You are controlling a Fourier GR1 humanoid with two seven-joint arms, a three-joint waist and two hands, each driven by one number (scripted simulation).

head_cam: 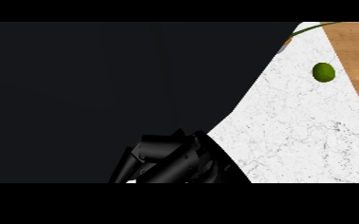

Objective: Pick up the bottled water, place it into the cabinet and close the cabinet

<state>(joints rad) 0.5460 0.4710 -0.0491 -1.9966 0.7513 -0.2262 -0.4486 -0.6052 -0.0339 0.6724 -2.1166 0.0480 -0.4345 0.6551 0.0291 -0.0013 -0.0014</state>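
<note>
Black fills most of the head view: a large dark surface (112, 90) covers the left and middle, and its right edge runs in a slanted curve from the top right down toward the lower middle. What this dark surface is cannot be told from the view; it shows no handle, edge or seam.

White speckled stone, the bench (294, 137), shows to the right of that dark shape, widening toward the bottom right. A strip of light wood (345, 40) lies along the upper right corner, meeting the stone in a straight slanted line. A thin green curved line sits at the very top right, too small to name.

One black hand (172, 159) shows at the lower middle, partly over the dark surface and partly at the edge of the stone. Its fingers look bent and bunched together, but against the dark background I cannot tell whether it holds anything or which hand it is.

Small and round, a green fruit (323, 72), perhaps a lime, lies on the stone near the wooden strip, well apart from the hand.

Bottled water is not seen anywhere in this view.
</note>
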